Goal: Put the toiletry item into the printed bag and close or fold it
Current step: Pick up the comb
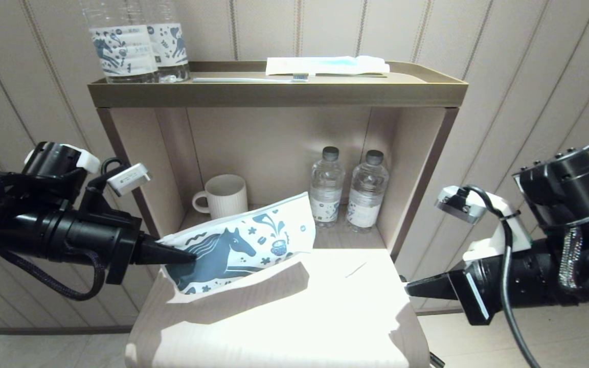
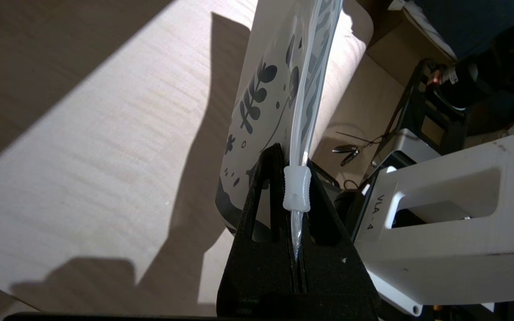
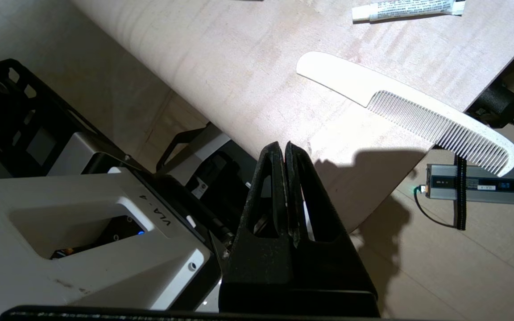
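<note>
the pale wooden desk [image 1: 325, 306] lies in bright glare under an open shelf unit [image 1: 279, 94], whose lower bay holds a ribbed mug [image 1: 225, 197] and two water bottles [image 1: 348, 191]. the printed bag [image 1: 238, 248] hangs tilted above the desk's left part, lifted by one end. the left hand [image 1: 184, 255] pinches that end, pressed together on the zip seam just below the clear slider [image 2: 297, 188]. the right hand [image 1: 414, 290] sits off the desk's right edge, pressed together on nothing. the toiletry item [image 3: 408, 111], a white comb, lies flat on the desk with its toothed end past the edge, near a small tube [image 3: 408, 9].
</note>
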`<state>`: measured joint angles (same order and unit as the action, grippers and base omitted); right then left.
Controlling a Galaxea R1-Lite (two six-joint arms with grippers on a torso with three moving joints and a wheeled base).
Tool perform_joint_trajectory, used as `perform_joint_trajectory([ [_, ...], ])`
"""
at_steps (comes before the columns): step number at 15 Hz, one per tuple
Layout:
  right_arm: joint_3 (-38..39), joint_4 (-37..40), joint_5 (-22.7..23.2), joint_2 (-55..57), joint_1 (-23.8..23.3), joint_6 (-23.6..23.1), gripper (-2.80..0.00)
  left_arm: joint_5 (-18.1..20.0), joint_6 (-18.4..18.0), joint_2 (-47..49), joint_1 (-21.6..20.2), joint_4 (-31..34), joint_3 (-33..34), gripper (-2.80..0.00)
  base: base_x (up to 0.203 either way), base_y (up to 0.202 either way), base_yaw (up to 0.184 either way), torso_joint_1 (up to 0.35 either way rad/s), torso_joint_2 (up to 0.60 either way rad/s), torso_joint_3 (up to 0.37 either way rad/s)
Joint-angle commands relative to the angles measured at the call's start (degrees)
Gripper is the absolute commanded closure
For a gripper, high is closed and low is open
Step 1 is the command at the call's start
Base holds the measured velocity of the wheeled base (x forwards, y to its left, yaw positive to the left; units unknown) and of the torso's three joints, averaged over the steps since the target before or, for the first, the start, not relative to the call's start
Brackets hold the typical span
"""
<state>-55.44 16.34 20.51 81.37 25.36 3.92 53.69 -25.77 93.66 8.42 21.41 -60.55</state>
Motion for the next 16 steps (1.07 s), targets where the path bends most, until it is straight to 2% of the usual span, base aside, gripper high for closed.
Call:
perform_joint_trajectory([
  [1, -1.23, 0.1, -1.61, 2.88, 0.92, 1.91, 0.0, 0.28, -0.16, -0.69, 0.01, 0.13, -0.23, 0.0, 0.0, 0.0, 0.0, 0.0, 0.0, 0.0],
  [3, -2.53, 0.14, -6.93, 5.24, 1.67, 5.96, 0.0, 0.06, 0.24, -1.2, 0.11, 0.13, -0.61, 0.0, 0.0, 0.0, 0.0, 0.0, 0.0, 0.0],
  [5, -3.2, 2.33, -8.62, 5.1, 1.62, 9.43, 0.0, -1.59, 0.87, -1.89, 1.01, 0.13, -0.68, 0.0, 0.0, 0.0, 0.0, 0.0, 0.0, 0.0],
  [7, -2.98, 6.24, -9.09, 4.14, 1.01, 10.57, 0.0, -3.65, 0.86, -2.37, 2.32, -0.06, 0.1, 0.0, 0.0, 0.0, 0.0, 0.0, 0.0, 0.0],
  [9, -0.86, 6.62, -9.76, 1.83, 0.71, 10.68, 0.0, -3.85, 0.81, -2.63, 2.94, -1.72, 0.96, 0.0, 0.0, 0.0, 0.0, 0.0, 0.0, 0.0],
  [11, 2.31, 6.7, -9.93, -0.54, -0.05, 10.67, 0.0, -3.91, 0.81, -2.88, 3.0, -6.6, 3.62, 0.0, 0.0, 0.0, 0.0, 0.0, 0.0, 0.0],
  [12, 3.69, 6.69, -10.69, -1.59, -0.2, 10.67, 0.0, -4.14, 0.81, -3.02, 3.08, -9.07, 4.94, 0.0, 0.0, 0.0, 0.0, 0.0, 0.0, 0.0],
  [15, 6.92, 6.35, -14.59, -3.75, -0.14, 10.42, 0.0, -5.0, 0.9, -3.48, 4.06, -10.33, 5.79, 0.0, 0.0, 0.0, 0.0, 0.0, 0.0, 0.0],
  [16, 7.9, 6.29, -15.6, -4.51, -0.18, 9.69, -2.8, -5.0, 0.9, -3.57, 4.4, -10.33, 5.79, 0.0, 0.0, 0.0, 0.0, 0.0, 0.0, 0.0],
])
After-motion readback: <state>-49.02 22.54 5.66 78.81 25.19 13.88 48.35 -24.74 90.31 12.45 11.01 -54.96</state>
